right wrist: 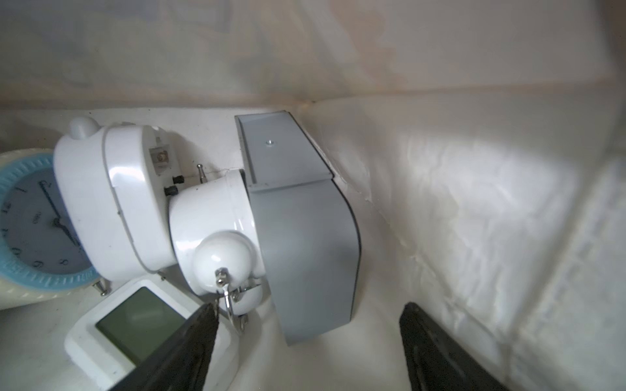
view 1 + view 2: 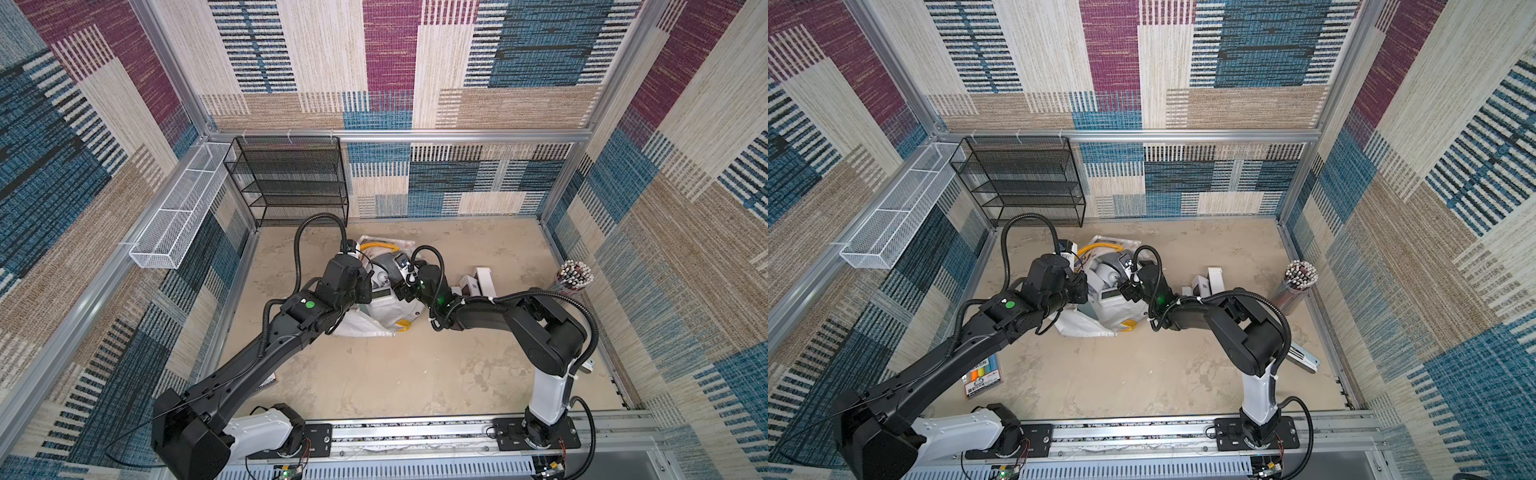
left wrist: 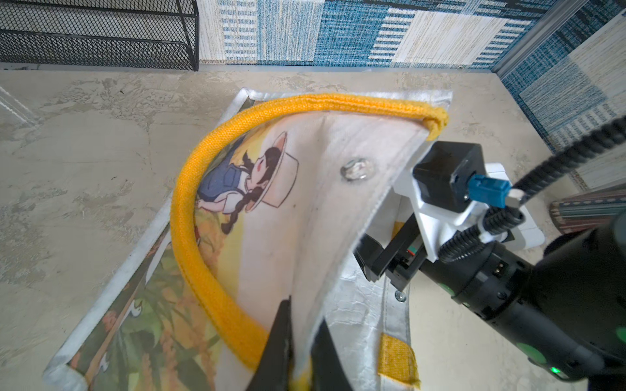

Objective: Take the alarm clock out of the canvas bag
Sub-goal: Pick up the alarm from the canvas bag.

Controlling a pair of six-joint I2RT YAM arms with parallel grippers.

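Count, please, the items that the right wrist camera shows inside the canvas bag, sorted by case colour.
White: 3 (rounded clock, bell-topped clock, digital clock)
Grey: 1 (grey case)
Blue-rimmed: 1 (dial clock)
Total: 5

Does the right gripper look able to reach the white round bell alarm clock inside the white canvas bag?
Probably yes. The left gripper holds up the rim of the white canvas bag; the open right gripper is inside, the white round bell alarm clock just ahead. A grey box crowds it.
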